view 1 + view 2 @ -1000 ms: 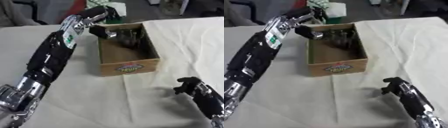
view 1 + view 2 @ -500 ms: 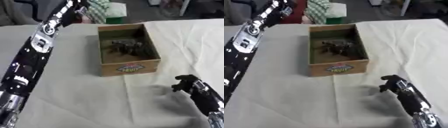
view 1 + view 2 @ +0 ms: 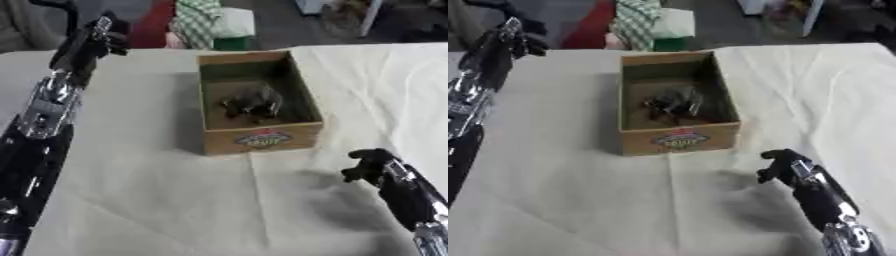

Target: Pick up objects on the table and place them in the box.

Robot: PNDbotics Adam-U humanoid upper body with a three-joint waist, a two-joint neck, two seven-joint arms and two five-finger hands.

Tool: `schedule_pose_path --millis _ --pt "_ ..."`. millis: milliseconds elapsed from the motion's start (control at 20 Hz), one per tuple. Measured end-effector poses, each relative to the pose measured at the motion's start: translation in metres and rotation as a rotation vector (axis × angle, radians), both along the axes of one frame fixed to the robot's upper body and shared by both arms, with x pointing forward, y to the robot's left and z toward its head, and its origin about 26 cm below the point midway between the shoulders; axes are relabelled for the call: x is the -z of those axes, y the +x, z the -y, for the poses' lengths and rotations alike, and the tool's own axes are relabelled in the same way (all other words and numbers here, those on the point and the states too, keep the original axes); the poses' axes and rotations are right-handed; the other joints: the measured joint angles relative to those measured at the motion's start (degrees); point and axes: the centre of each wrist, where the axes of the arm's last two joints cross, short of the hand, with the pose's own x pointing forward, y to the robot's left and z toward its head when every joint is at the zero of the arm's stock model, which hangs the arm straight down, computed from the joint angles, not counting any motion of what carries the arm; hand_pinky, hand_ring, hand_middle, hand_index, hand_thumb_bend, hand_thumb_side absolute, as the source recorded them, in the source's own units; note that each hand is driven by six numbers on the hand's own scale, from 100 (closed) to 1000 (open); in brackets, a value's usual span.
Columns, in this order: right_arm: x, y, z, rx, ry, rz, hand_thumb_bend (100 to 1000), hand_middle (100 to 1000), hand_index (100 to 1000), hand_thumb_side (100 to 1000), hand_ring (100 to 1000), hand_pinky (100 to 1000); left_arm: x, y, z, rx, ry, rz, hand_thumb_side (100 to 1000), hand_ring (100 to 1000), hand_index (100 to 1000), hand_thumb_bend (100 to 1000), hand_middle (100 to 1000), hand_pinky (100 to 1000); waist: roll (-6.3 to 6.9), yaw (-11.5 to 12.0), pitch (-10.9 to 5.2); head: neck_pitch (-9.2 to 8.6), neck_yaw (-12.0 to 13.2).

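the dark, tangled objects (image 3: 251, 103) lay in a clump on the floor of the open brown cardboard box (image 3: 262, 139), toward its nearer half; they were too blurred to tell what they were or how many there were, only dark grey shapes with a few pale glints. the box stood upright on the cream cloth-covered table (image 3: 149, 200), a colourful oval label on its near wall, its print unreadable. the far inner wall lay in shadow.

the robot's left hand (image 3: 98, 36) hung at the far left edge of the table, well apart from the box, at the end of a long black and silver arm that ran down the left side and was cut off by the lower corner. the hand was a dark blur against the dark background, so i cannot tell how its fingers stood or whether it had hold of anything.

the robot's right hand (image 3: 779, 164) showed near the lower right, over bare cloth and apart from the box, its fingers half open with nothing seen between them; its forearm was cut off by the bottom edge.

beyond the table a green-and-white checked cloth (image 3: 199, 11) and something red (image 3: 156, 25) sat partly hidden behind the table edge.
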Motion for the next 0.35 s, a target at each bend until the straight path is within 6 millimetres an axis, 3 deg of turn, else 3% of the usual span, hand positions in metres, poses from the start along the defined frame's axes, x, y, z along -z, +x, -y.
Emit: schedule_pose_path --millis 350 --pt "0.001 -0.001 0.002 0.011 0.004 0.000 100 407 727 842 528 751 0.006 -0.014 -0.004 -0.003 -0.074 -0.046 932 638 761 100 681 699 -0.16 0.53 -0.27 0.00 -0.06"
